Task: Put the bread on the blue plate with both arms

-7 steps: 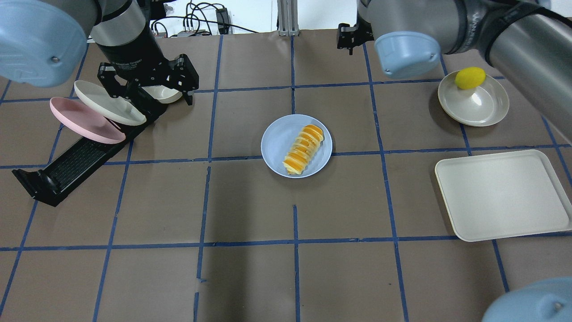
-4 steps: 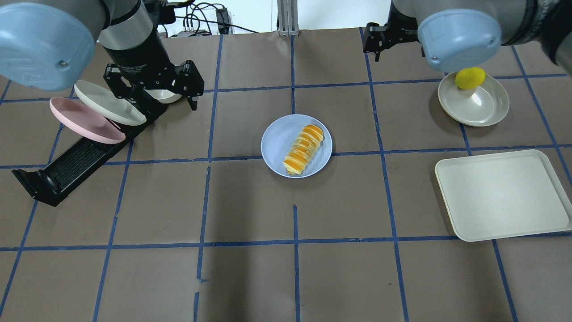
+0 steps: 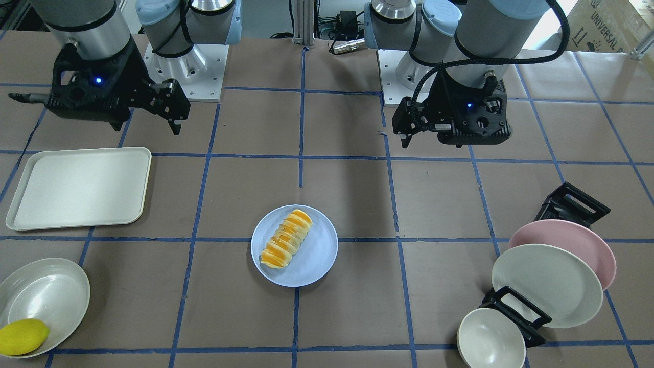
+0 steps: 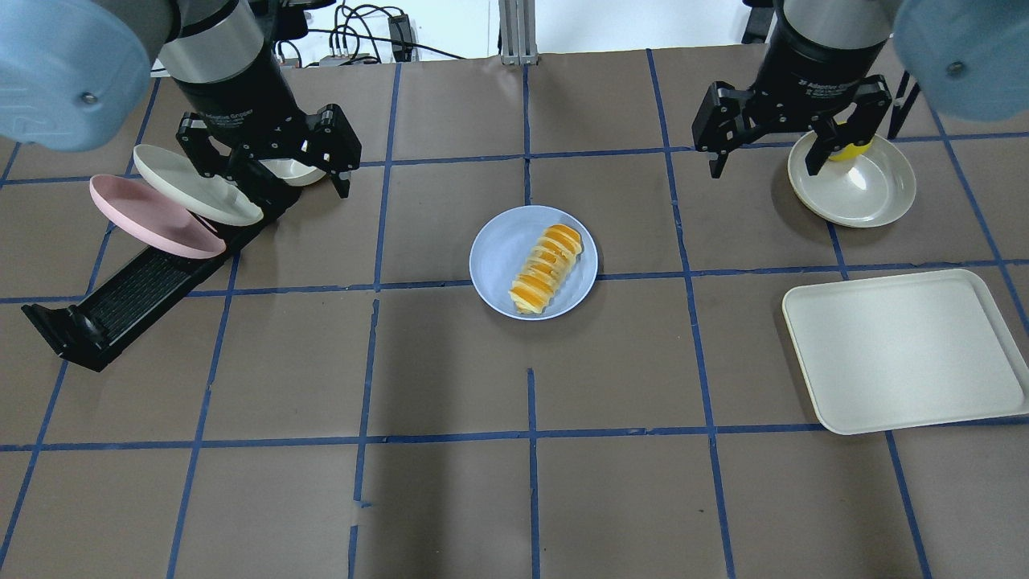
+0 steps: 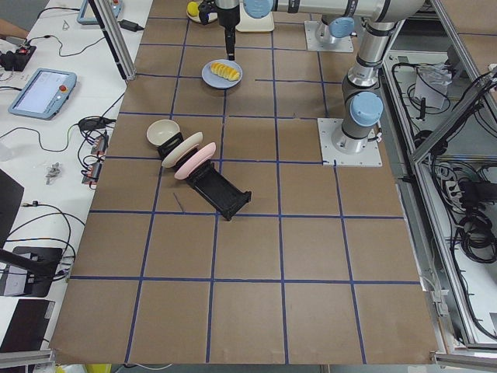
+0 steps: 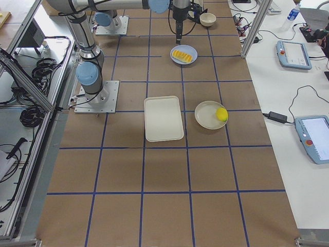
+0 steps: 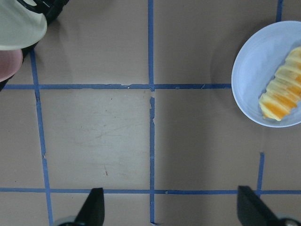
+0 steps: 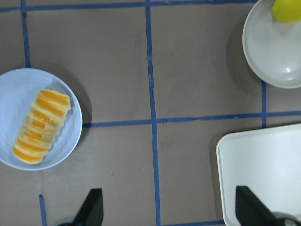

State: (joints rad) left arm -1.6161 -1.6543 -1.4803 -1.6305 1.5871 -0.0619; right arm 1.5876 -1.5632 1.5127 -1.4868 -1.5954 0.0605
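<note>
Bread (image 4: 547, 269) on blue plate (image 4: 498, 249); both grippers empty.
The bread lies diagonally across the blue plate at mid-table. The left gripper (image 4: 269, 169) hangs on the dish rack (image 4: 137, 297) side, jaws spread wide, holding nothing. The right gripper (image 4: 764, 161) hangs on the bowl (image 4: 872, 193) side, equally wide open and empty. Both are well apart from the plate.

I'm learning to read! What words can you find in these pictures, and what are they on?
"UNIVERSAL": on the cardboard box; the rest is cut off.
"Adaptive Gripper": faint white print above the right gripper.
Similar print above the left gripper: too blurred to read.
Nothing else is readable.
</note>
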